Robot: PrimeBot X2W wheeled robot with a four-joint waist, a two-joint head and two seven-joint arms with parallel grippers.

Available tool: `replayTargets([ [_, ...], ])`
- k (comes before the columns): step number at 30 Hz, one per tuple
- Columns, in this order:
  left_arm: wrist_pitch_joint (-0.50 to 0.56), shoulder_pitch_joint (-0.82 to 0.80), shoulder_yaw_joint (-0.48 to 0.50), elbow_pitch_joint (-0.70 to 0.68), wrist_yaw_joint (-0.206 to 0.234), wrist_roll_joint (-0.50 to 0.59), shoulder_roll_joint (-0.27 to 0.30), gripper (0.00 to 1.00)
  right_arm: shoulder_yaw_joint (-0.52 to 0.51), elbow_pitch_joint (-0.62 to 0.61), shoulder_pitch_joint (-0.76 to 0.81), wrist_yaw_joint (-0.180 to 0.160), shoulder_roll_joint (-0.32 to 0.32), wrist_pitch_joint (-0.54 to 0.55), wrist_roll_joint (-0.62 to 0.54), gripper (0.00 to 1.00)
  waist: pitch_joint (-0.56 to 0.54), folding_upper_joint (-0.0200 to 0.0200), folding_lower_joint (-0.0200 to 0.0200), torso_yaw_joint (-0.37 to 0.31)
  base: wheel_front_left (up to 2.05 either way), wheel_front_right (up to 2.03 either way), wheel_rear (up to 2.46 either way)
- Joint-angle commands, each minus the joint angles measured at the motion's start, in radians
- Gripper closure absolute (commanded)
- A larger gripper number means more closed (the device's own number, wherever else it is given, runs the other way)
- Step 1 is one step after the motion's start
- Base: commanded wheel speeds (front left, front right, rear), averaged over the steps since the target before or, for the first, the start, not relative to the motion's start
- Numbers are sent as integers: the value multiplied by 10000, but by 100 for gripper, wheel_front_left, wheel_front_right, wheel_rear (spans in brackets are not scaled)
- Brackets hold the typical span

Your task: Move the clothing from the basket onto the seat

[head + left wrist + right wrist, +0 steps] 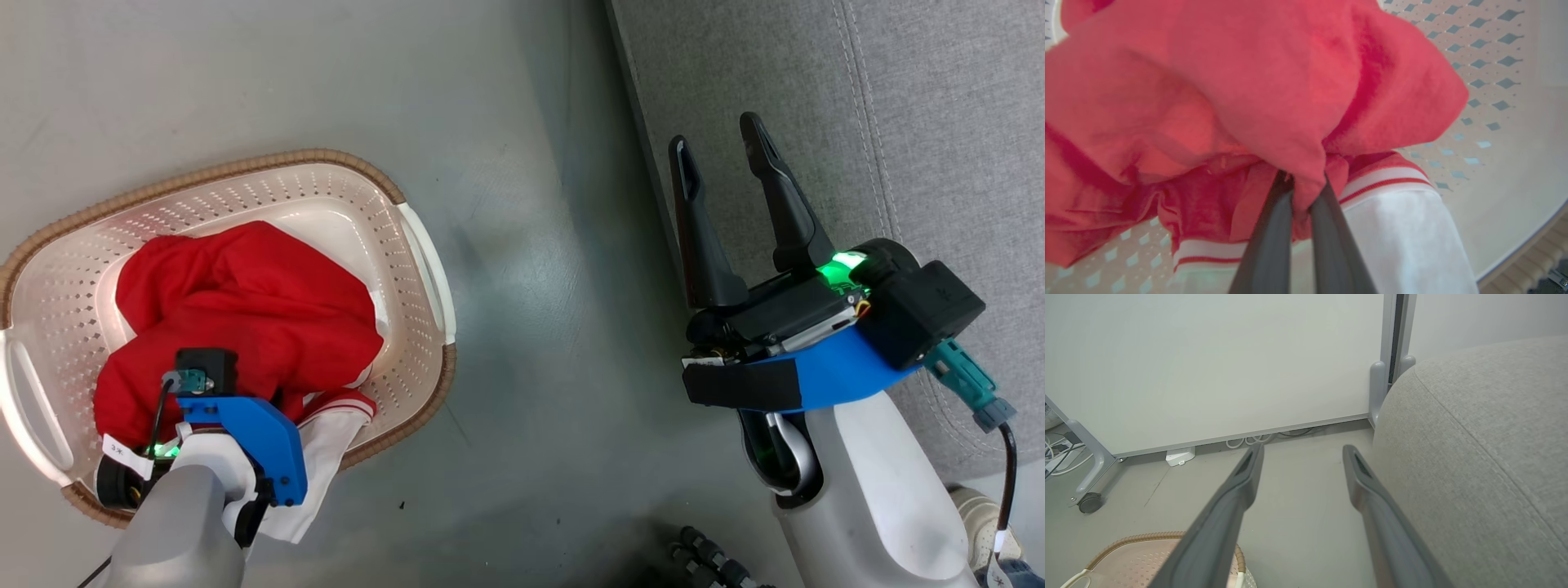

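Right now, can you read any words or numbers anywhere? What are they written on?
No word or number here can be read.
left-wrist tag: small dark marks on white, too small to read.
right-cable tag: one dark mark on white, too small to read.
the clothing: plain red and white on the folds facing the cameras, no lettering.
the basket: no label on the parts that show.

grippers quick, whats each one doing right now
Left gripper: shut on the red clothing in the basket.
Right gripper: open, holding nothing, next to the seat.
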Motion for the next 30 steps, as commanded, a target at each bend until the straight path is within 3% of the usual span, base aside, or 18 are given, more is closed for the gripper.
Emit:
replayTargets([
  [1,-32,-132,-23,48,31,-16,14,100,6,21,-157,-3,-17,-5,15,0,-27,0,0,25,0,0,0],
  [14,-357,-137,-318,177,12,-73,-153,100,-41,289,-93,-5,-18,-6,-321,0,-643,0,0,350,0,0,0],
  [20,-690,181,-518,351,-51,-190,-382,100,-95,663,130,-5,-22,-6,-580,0,-1905,0,0,695,0,0,0],
  [30,-1654,904,-1092,203,-174,-705,-845,100,-421,1497,1394,-5,-23,-4,-990,0,-5003,0,0,1449,0,0,0],
])
